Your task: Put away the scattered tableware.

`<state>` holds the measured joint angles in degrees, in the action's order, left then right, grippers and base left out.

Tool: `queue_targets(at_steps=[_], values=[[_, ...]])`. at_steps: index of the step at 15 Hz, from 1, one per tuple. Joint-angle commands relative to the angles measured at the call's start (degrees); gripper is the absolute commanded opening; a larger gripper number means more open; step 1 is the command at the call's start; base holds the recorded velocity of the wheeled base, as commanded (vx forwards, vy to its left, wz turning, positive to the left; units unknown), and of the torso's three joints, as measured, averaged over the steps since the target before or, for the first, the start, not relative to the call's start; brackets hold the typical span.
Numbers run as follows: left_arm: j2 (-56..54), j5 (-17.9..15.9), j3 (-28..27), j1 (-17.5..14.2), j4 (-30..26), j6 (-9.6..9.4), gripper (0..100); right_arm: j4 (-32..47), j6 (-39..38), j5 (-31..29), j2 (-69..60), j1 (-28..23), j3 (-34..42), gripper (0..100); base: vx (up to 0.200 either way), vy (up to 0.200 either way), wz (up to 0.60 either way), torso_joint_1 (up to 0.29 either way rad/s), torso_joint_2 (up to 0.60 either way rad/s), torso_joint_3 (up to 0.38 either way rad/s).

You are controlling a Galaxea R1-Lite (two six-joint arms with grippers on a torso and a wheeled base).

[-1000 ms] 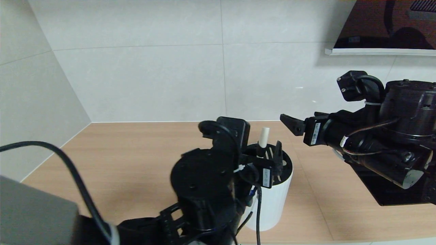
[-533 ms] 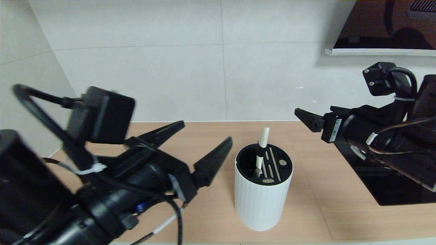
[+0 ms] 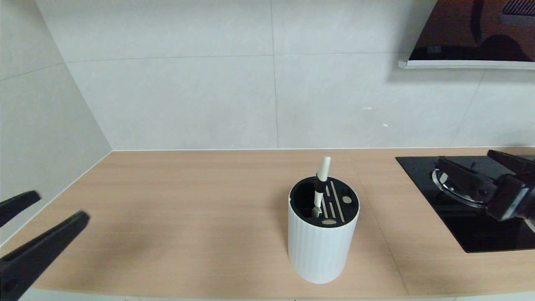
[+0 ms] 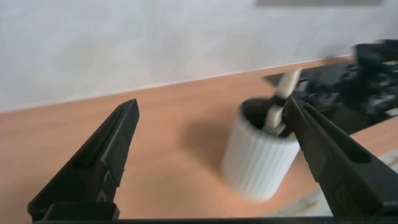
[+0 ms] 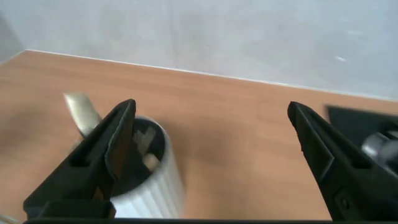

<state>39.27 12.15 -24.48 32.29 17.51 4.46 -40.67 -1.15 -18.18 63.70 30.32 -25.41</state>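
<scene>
We see the white holder point(image 3: 322, 251) on the counter point(image 3: 188, 200), one white-handled utensil point(image 3: 322, 167) upright in its open compartment. Our left gripper point(image 3: 62, 205) hangs at the counter's left edge and our right gripper point(image 3: 464, 156) over the stove point(image 3: 459, 234), both spread wide and empty.

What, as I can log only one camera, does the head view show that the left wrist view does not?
Head view alone: the hood and the slots in the holder's top.
Left wrist view alone: the left gripper with its jaws at full length, wide apart, framing the holder.
Both: the counter, the holder, the utensil standing in it, the wall and the hob, which is blurred from the wrist.
</scene>
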Motion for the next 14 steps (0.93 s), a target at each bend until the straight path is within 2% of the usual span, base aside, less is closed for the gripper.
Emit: queue_targets(at_steps=[1,3,5,7,9,10,12,13,14], values=[[-20.5,-0.4,-1.1,-9.8,-13.6,-1.21,100,0.0,0.0,-1.0,-12.8,-2.7,6.8,100,0.0,0.0,0.0,0.0,0.0,0.0],[-25.8,-0.6,-1.1,-14.4,-16.5,-1.91,100,0.9,0.1,-3.8,-20.1,-4.7,9.4,100,0.0,0.0,0.0,0.0,0.0,0.0],[-29.9,-0.6,-1.2,-17.0,-18.5,-4.02,100,6.0,0.0,-3.5,-27.0,-10.5,10.1,100,0.0,0.0,0.0,0.0,0.0,0.0],[-33.7,0.3,-0.9,-19.6,-20.8,-7.36,100,18.5,0.2,-0.7,-39.6,-16.0,8.2,100,0.0,0.0,0.0,0.0,0.0,0.0],[-33.7,4.1,-1.3,-20.9,-20.1,-7.27,100,25.8,0.4,0.2,-45.8,-19.1,6.7,100,0.0,0.0,0.0,0.0,0.0,0.0],[-33.6,5.1,-1.3,-23.9,-18.7,-7.71,100,31.0,2.8,0.4,-52.8,-21.8,7.2,100,0.0,0.0,0.0,0.0,0.0,0.0],[-33.7,5.2,-1.2,-27.0,-18.1,-7.8,100,34.3,6.2,-0.5,-58.1,-23.3,8.1,100,0.0,0.0,0.0,0.0,0.0,0.0],[-35.0,4.6,-1.3,-29.8,-18.6,-7.8,100,34.3,6.2,-0.7,-58.1,-25.6,8.0,100,0.0,0.0,0.0,0.0,0.0,0.0],[-36.5,3.6,-0.6,-30.5,-19.1,-7.8,100,34.3,6.2,0.0,-58.9,-27.2,8.0,100,0.0,0.0,0.0,0.0,0.0,0.0]])
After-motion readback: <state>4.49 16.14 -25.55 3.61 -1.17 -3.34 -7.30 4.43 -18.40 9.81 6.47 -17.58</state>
